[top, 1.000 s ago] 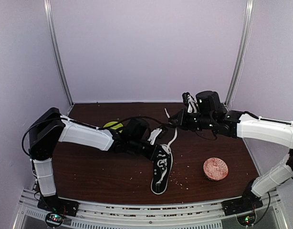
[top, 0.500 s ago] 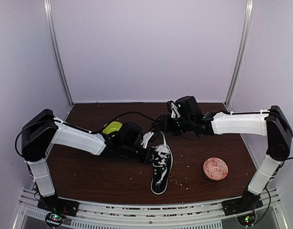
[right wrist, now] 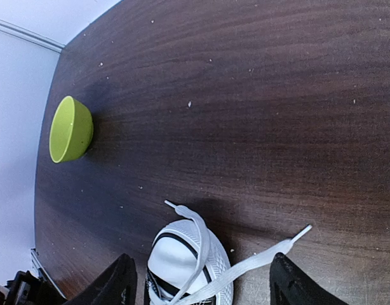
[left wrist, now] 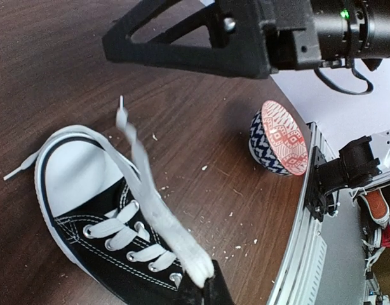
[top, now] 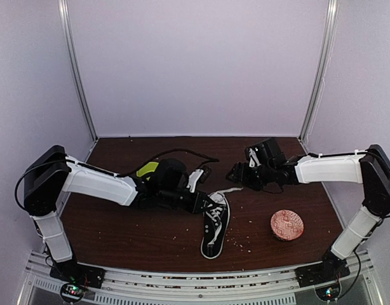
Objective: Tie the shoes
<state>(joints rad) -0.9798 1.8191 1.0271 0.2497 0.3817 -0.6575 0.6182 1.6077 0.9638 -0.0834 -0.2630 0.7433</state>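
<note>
While my left gripper (left wrist: pixel 203 287) pinches one lace (left wrist: pixel 149 190) and the right gripper (right wrist: pixel 204 283) gapes empty, tugging could drag the sneaker (left wrist: pixel 87 184)

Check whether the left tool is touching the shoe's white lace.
Touching. The left wrist view shows the lace pinched in the shut left tool at the frame's bottom edge, stretching up from it above the sneaker.
</note>
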